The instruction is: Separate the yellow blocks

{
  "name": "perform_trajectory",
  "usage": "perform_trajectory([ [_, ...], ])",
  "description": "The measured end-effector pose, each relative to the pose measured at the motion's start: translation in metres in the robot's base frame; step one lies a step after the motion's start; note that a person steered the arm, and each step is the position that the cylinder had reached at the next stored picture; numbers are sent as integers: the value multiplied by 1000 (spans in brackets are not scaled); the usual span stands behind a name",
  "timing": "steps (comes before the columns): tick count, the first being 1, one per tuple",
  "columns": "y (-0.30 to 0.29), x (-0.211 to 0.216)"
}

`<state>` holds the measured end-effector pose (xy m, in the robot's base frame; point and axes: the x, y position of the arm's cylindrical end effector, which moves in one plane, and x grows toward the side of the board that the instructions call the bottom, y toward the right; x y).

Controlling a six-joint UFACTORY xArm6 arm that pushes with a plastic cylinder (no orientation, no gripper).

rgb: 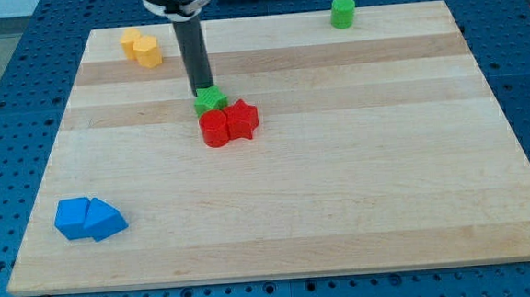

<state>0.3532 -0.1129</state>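
Observation:
Two yellow blocks sit touching at the view's top left: one yellow block [130,42] and a yellow hexagonal block [148,52] just right and below it. My tip [203,88] is the lower end of the dark rod, right of and below the yellow pair, well apart from them. It rests at the top edge of a green star-shaped block [210,100].
A red round block [214,130] and a red star block [242,119] touch just below the green star. A green cylinder [342,12] stands at the top right. Two blue blocks, a cube [72,218] and a triangular one [104,219], lie at the bottom left of the wooden board [360,189].

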Motion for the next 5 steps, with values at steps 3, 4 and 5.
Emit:
perform_trajectory([
  [3,-29,6],
  [4,-29,13],
  [5,-29,16],
])
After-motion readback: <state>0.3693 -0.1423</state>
